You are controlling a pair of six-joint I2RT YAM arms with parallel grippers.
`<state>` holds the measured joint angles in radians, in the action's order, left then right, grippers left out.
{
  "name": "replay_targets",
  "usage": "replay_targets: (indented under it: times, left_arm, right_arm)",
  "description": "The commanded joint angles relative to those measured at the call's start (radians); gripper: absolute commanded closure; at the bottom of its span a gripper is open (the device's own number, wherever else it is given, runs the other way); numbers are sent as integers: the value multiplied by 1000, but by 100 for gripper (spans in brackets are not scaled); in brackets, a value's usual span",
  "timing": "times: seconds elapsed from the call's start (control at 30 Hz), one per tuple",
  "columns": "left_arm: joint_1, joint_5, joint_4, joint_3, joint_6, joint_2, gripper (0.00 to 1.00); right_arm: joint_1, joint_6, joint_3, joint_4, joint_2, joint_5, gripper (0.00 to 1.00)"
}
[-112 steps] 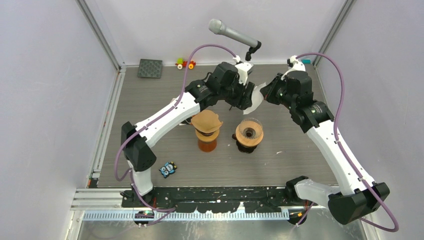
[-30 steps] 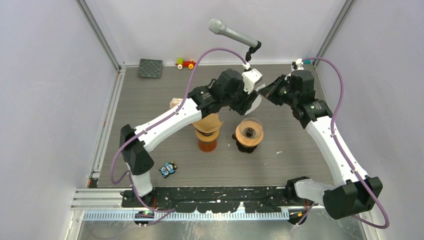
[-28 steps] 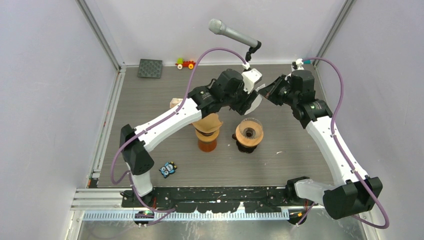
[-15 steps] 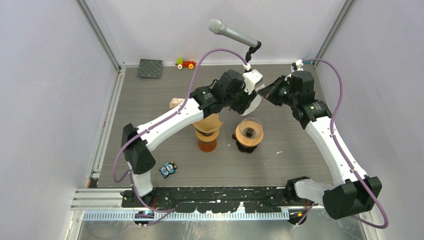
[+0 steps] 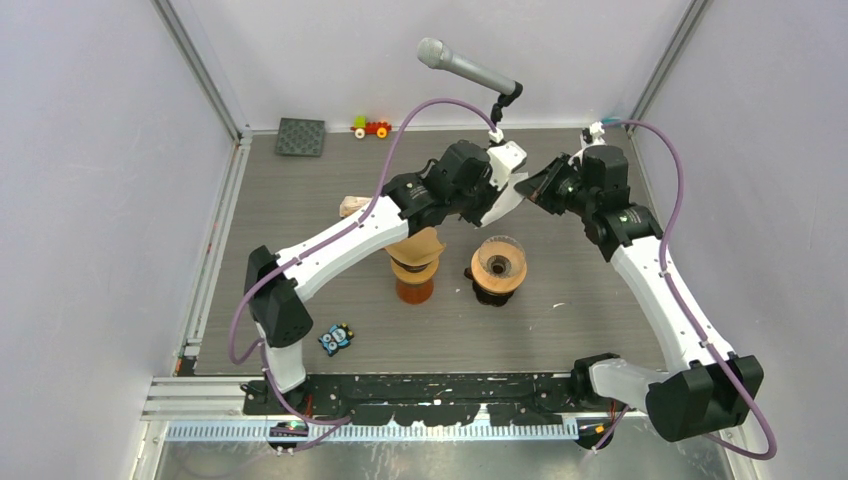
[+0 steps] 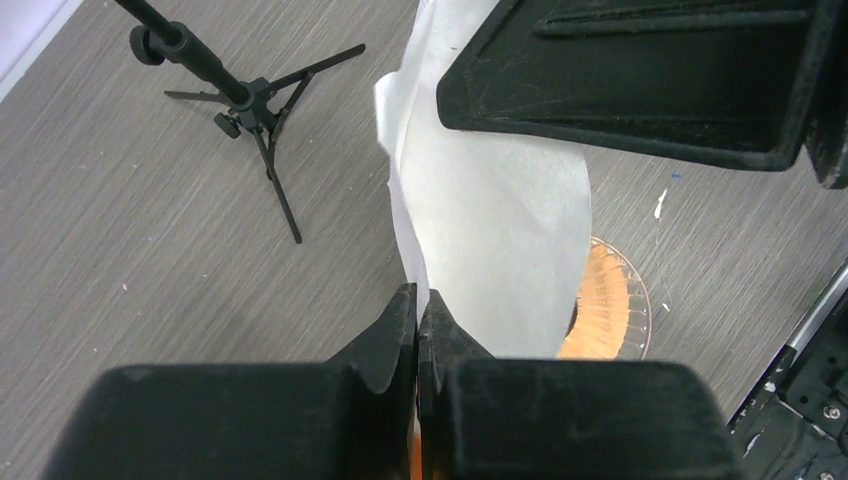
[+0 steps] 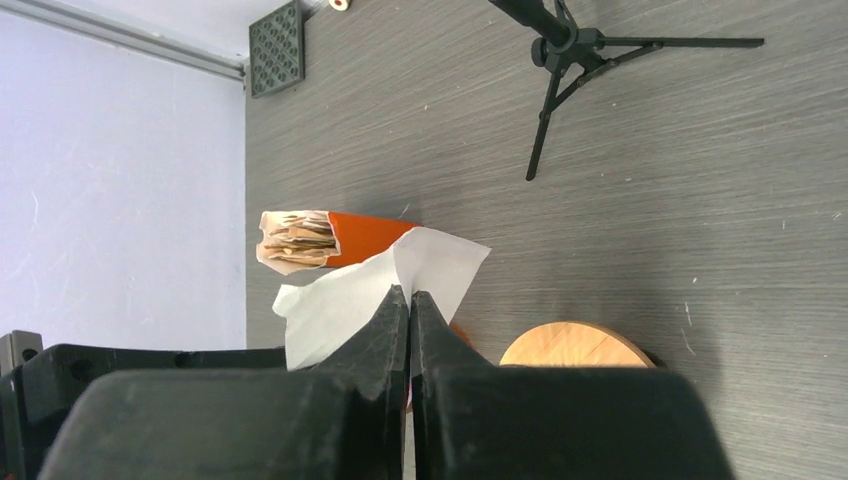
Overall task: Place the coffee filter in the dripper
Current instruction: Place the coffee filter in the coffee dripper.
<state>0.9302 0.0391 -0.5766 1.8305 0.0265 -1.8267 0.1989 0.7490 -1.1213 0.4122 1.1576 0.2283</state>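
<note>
I saw the white coffee filter (image 5: 507,197) hanging above the bench (image 5: 300,230), at 12 o'clock from the dripper (image 5: 499,262). The left fingers (image 6: 385,335) and the right fingers (image 7: 385,330) were each pressed together on one of its edges. A second earlier the left fingers had stood apart.

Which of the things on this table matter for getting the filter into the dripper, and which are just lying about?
In the job: white coffee filter, pinched by left gripper and right gripper; empty dripper.

Lying about: second dripper with brown filter, filter packet, microphone, grid mat, toy train, owl toy.
</note>
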Motion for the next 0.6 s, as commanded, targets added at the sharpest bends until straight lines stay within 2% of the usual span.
replay_targets:
  times: [0.0, 0.13, 0.3, 0.57]
  left_arm:
    - [-1, -34, 14, 48, -76, 39, 100]
    - [-1, -97, 7, 37, -126, 56, 100]
    - [0, -138, -7, 24, -185, 79, 100]
    - [0, -197, -26, 0, -256, 117, 100]
  right_arm:
    - [-3, -102, -4, -53, -48, 35, 92]
    - [-3, -206, -10, -27, -68, 59, 78]
    - [-3, -356, -68, 74, -99, 49, 56]
    - [-3, -553, -125, 223, -144, 41, 44]
